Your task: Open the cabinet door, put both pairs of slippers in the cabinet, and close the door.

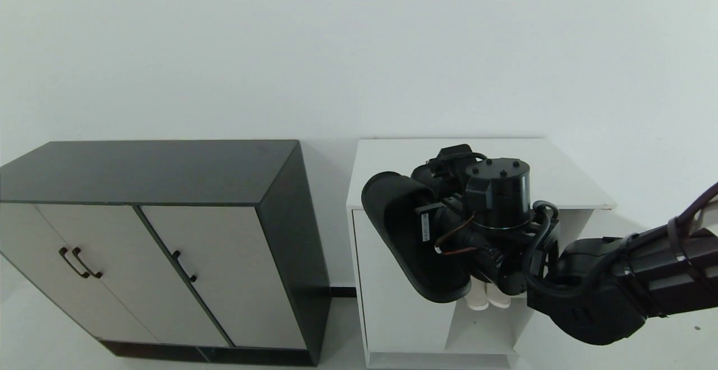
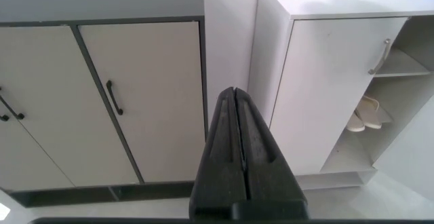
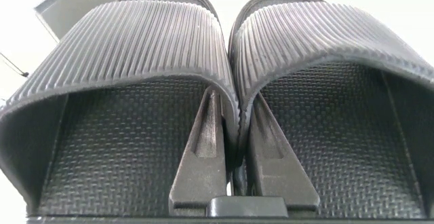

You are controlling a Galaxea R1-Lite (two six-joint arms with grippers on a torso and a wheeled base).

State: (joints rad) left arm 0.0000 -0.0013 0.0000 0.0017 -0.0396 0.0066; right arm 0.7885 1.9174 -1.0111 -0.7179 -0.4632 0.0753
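The white cabinet's door [image 2: 332, 95] is open, with the white slippers [image 2: 369, 113] shelved at the right of the frame. The right gripper [image 3: 234, 105] grasps the black slippers [image 1: 404, 235] at centre, not yet stowed. The left gripper [image 2: 237, 136] is clenched and empty.

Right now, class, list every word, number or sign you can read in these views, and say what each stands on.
No text is readable.
The small white label beside the black slippers in the right tool: too small to read.
The dark cabinet and white cabinet: no print.
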